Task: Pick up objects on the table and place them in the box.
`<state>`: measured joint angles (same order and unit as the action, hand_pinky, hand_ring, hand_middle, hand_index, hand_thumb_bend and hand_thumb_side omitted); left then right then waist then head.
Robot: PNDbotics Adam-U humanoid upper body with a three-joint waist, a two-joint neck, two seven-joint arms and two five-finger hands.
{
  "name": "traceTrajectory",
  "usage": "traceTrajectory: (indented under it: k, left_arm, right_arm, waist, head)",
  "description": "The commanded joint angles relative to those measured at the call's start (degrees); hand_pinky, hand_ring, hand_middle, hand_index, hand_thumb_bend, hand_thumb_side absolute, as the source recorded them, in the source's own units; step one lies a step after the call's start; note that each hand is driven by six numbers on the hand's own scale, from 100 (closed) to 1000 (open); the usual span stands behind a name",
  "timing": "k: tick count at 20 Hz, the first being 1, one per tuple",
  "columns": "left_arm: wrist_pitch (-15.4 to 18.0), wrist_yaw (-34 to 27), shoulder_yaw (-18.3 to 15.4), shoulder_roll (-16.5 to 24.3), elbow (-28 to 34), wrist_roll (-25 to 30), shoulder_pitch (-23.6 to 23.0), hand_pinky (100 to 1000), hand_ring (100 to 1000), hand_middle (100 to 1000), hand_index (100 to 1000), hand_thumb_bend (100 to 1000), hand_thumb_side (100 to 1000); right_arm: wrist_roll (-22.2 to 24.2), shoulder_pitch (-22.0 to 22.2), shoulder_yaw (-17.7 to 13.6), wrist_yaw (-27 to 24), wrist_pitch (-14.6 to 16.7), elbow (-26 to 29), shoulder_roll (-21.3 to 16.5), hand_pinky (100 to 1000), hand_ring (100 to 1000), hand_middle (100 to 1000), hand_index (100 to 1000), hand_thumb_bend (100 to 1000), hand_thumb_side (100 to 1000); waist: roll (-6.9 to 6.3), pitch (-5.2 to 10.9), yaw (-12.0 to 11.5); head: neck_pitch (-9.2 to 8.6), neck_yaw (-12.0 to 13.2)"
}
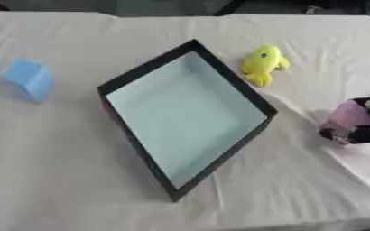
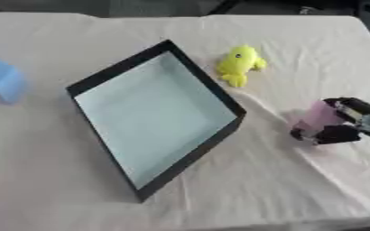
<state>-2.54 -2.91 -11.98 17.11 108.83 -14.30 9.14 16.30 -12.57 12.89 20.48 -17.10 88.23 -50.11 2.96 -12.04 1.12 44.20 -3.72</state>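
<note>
Right hand (image 2: 348,122) (edge-cropped), pink object (image 2: 321,116) part-hidden

Cloth-covered table (image 1: 62,171) bears box (image 1: 184,113) (black-rimmed), blue block (image 1: 29,80), yellow toy (image 1: 263,64).

No text, label or number can be read.

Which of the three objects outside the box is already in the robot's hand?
The pink object, held by the right hand at the right of the box. The yellow toy and blue block lie untouched.
</note>
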Motion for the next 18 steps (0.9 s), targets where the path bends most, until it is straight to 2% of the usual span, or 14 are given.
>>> traceTrajectory:
  k: [1,3,5,10,11,12,18]
  left_arm:
    - [0.1,0.5,-0.2,0.9,0.6,0.3,0.6,821,741,781,778,100,807]
    - [0.1,0.5,-0.1,0.9,0.6,0.5,0.6,822,741,781,777,100,807]
    - [0.1,0.5,-0.1,0.9,0.6,0.7,0.5,823,741,781,777,100,805]
    - [0.0,0.6,-0.2,1.0,0.6,0.9,0.4,824,742,781,777,100,804]
    - [0.0,0.6,-0.2,1.0,0.7,0.9,0.4,824,742,781,777,101,821]
    - [0.0,0.6,-0.2,1.1,0.7,0.9,0.4,824,742,781,777,100,804]
    - [-0.1,0.7,-0.2,1.2,0.6,1.1,0.2,824,743,782,777,100,804]
  right_arm:
    - [-1.3,-1.2,-1.1,-1.5,-0.7,2.0,-2.3,793,734,660,844,423,173]
    - [-1.2,-1.5,-1.2,-2.6,-1.1,2.7,-2.8,784,722,644,830,437,226]
    - [-0.9,-1.7,-1.6,-3.3,-1.2,3.6,-3.4,780,714,632,823,410,238]
    - [0.0,-2.4,-2.8,-4.6,0.0,6.2,-4.8,769,675,585,792,343,183]
    - [0.3,-2.6,-3.0,-4.9,0.3,6.7,-5.2,768,672,581,789,223,360]
    - [0.4,-3.0,-3.3,-5.2,0.6,7.3,-5.6,766,667,577,785,327,176]
    - [0.7,-5.7,-4.8,-7.2,1.4,10.7,-8.2,751,629,537,747,299,158]
  waist:
    - [0.00,0.95,0.2]
    - [0.07,1.03,0.3]
    - [0.16,1.12,0.3]
    - [0.34,1.37,0.5]
    - [0.36,1.42,0.5]
    - [0.40,1.49,0.6]
    - [0.66,1.81,0.9]
  head:
    - [-0.08,0.0]
    - [-0.08,0.0]
    - [-0.08,0.0]
    - [-0.08,0.3]
    - [-0.08,0.4]
    - [-0.08,0.5]
    - [-0.08,0.8]
